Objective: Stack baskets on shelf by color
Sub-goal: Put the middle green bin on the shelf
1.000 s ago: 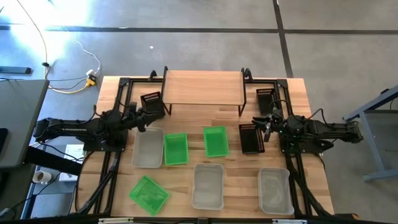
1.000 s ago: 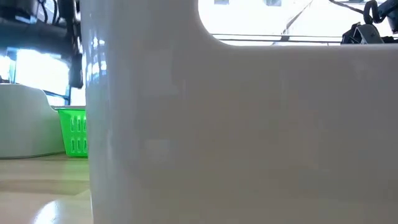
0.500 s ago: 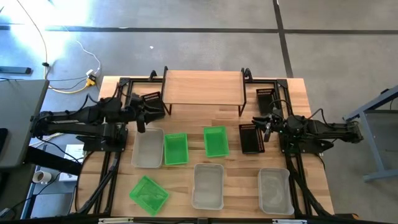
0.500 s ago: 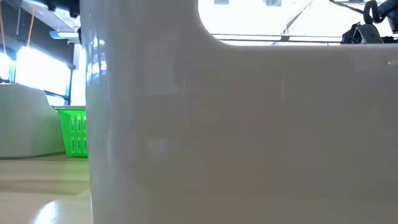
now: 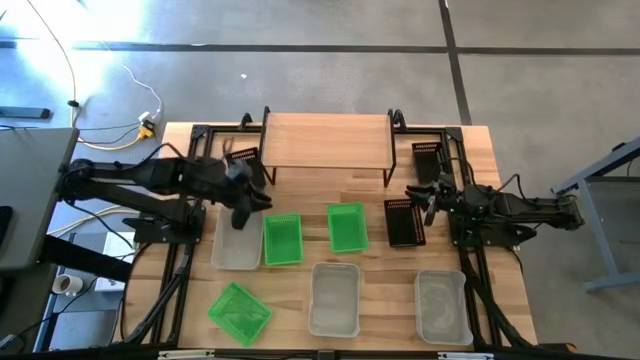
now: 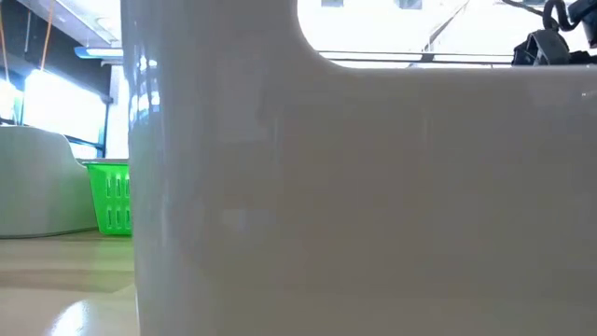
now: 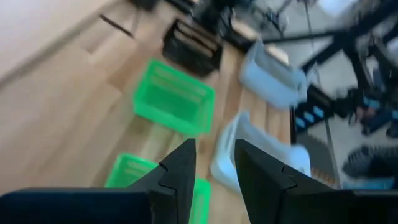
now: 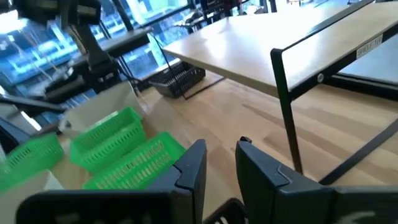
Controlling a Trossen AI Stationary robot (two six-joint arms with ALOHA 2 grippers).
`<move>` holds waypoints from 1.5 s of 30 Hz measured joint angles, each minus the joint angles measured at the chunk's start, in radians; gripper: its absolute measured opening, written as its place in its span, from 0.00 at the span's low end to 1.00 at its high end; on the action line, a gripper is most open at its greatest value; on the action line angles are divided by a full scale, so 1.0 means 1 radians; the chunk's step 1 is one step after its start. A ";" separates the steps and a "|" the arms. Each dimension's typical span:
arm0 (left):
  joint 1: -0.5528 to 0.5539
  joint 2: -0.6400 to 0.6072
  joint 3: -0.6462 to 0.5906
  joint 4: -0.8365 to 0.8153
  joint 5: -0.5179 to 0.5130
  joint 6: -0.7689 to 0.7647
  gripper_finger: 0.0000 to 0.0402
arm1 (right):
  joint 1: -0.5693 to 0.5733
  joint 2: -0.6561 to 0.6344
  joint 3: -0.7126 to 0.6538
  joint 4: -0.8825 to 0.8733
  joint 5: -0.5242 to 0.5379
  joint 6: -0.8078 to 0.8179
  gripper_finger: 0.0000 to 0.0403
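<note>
Mostly, the low view is blocked: a whitish-grey basket [image 6: 354, 196] stands right against the lens, leaving only a green basket [image 6: 110, 198] and another pale basket [image 6: 37, 182] visible at one side. The left wrist view is blurred by motion.

From above, the wooden table [image 5: 370, 195] holds the shelf [image 5: 326, 141] at its far edge, its plank top bare. A black basket [image 5: 243, 160] sits beside the shelf's left legs and another black basket [image 5: 426, 158] beside its right legs, both on the table.

The left gripper [image 5: 252, 196] hangs over the far end of a whitish-grey basket [image 5: 237, 242], next to a green basket [image 5: 282, 239]; its fingers [image 7: 180, 177] stand a narrow gap apart, holding nothing. The right gripper [image 5: 419, 191] hovers just beyond the far edge of a third black basket [image 5: 404, 223], fingers [image 8: 193, 165] also narrowly parted and empty.

A second green basket [image 5: 346, 227] lies mid-table with bare wood between it and the shelf. Along the near edge sit a tilted green basket [image 5: 239, 311] and two more whitish-grey baskets [image 5: 334, 298] [image 5: 441, 305].

Grey concrete floor surrounds the table, with a yellow cable [image 5: 120, 140] at the left.
</note>
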State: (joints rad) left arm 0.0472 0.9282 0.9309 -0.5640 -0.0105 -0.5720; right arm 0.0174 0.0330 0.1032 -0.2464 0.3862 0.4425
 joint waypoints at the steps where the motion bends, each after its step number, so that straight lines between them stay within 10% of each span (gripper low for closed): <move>1: -0.021 0.020 0.007 -0.003 -0.002 0.000 0.25 | 0.000 0.000 0.000 0.004 -0.001 0.019 0.18; 19: -0.329 0.367 0.020 0.010 -0.158 -0.030 0.25 | 0.000 0.000 0.000 0.002 -0.003 0.047 0.18; 45: -0.369 0.644 0.020 0.034 -0.180 -0.036 0.25 | 0.000 0.000 0.000 -0.054 -0.005 0.055 0.18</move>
State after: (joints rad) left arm -0.3218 1.5720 0.9508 -0.5301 -0.1905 -0.6076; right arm 0.0174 0.0334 0.1032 -0.3008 0.3817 0.4973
